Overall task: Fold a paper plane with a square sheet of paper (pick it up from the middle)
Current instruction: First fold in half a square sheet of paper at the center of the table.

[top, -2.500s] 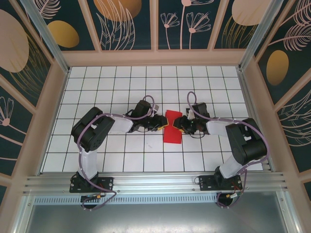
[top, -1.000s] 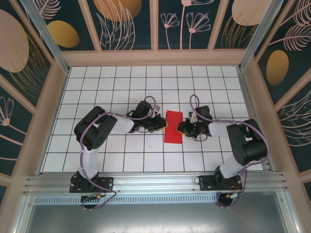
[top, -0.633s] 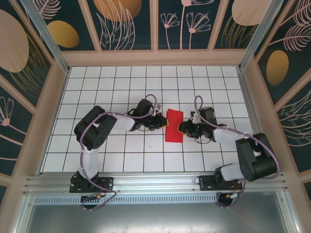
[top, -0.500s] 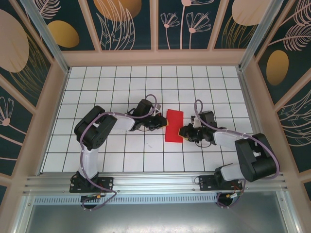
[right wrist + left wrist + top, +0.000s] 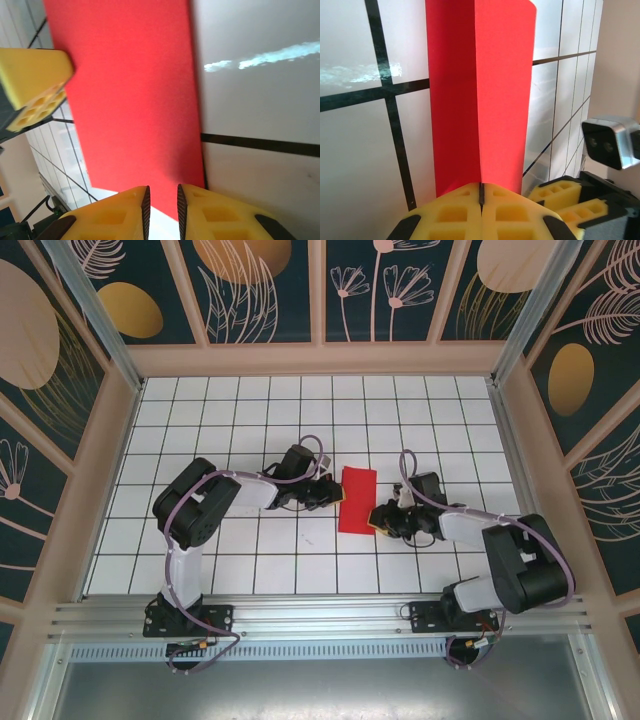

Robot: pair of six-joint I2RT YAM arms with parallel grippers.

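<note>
The square sheet of paper (image 5: 357, 498) is bright red and lies folded into a narrow rectangle in the middle of the tiled table. My left gripper (image 5: 330, 494) is at its left edge. In the left wrist view its yellow fingers (image 5: 455, 210) are shut, and the paper's (image 5: 480, 100) centre crease runs straight into the seam between them. My right gripper (image 5: 374, 516) sits at the paper's near right corner. Its jaws (image 5: 161, 200) stand a narrow gap apart over the paper's (image 5: 130, 100) edge, holding nothing.
The white tiled table (image 5: 250, 410) stretches out on every side of the paper. Patterned walls with wooden posts enclose it, and a metal rail (image 5: 320, 615) runs along the near edge. The two grippers are less than a tile apart.
The paper has hardly changed from its narrow folded rectangle. My right gripper has slid along its right edge toward the near corner. The left gripper has hardly moved.
</note>
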